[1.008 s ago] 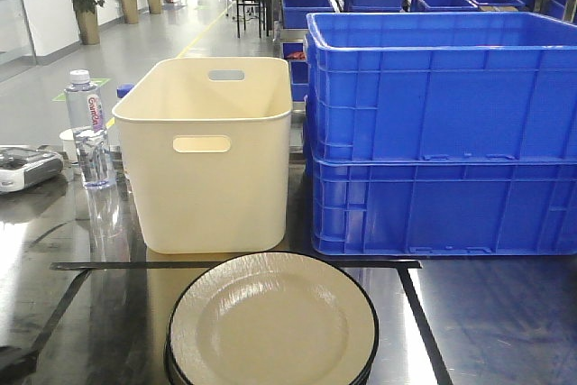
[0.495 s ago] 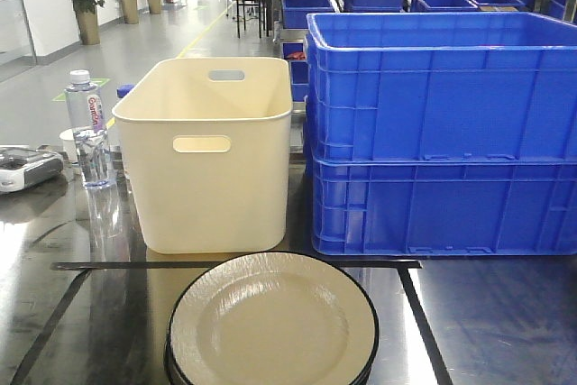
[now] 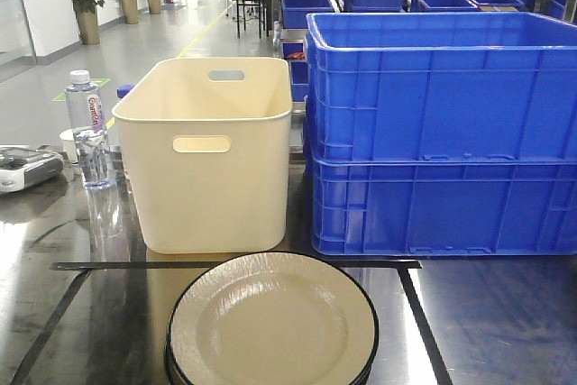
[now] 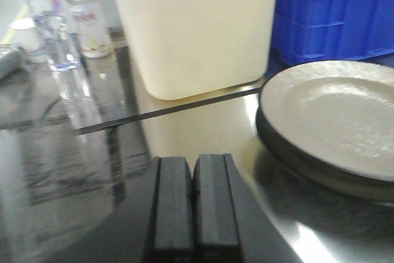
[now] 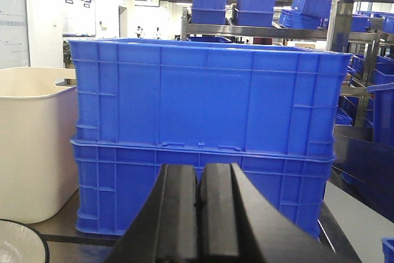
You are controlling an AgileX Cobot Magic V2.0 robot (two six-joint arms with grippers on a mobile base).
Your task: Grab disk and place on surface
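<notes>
A cream disk with a black rim tops a small stack of like ones, inside the black tape rectangle on the dark glossy surface. In the left wrist view the disk lies to the right of and beyond my left gripper, which is shut on nothing and hangs well above the surface. My right gripper is shut and empty too, facing the blue crates, with the disk's edge at its lower left. Neither gripper shows in the front view.
Just behind the disks stands a cream bin, with two stacked blue crates to its right. At the left are a water bottle and a grey-white device. A second bottle appears in the left wrist view.
A dark shape at the front view's lower left corner earlier has gone from view. The disks, bin and crates have not moved.
</notes>
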